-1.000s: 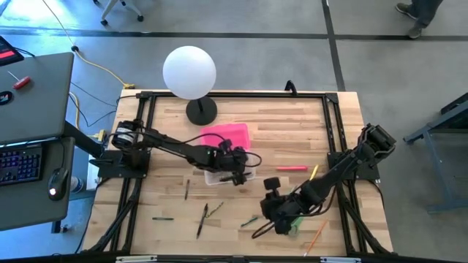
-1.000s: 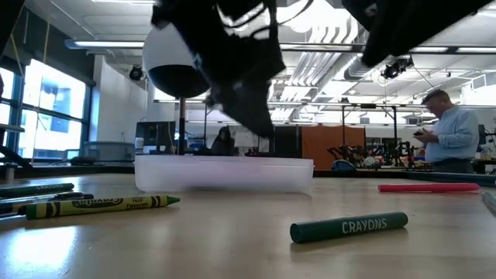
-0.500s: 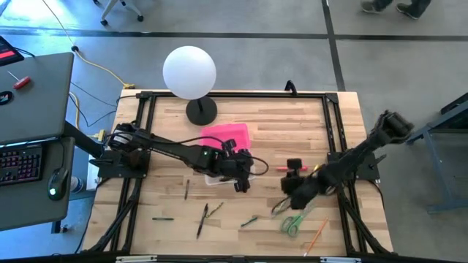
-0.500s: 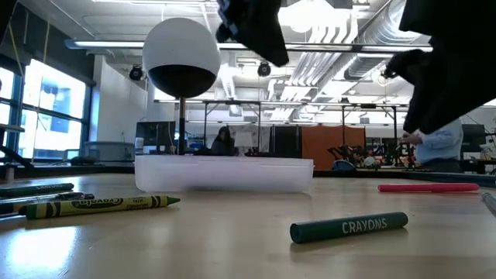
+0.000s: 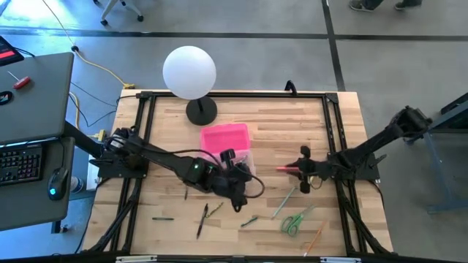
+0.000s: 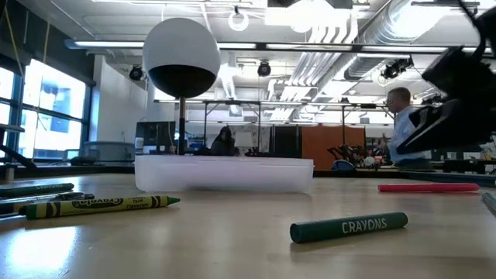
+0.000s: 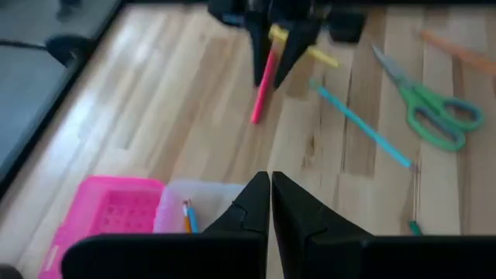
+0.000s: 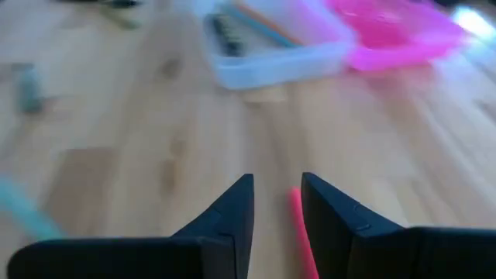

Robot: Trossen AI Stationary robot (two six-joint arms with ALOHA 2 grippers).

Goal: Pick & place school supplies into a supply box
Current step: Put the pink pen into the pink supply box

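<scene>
Mostly occluded — left gripper pressed together over supply box; right gripper spread, pink-red pen between fingers — blurred.

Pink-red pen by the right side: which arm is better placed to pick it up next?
Right. Its gripper is open with the pink-red pen between its fingers; the left gripper is shut, beside the supply box.
</scene>
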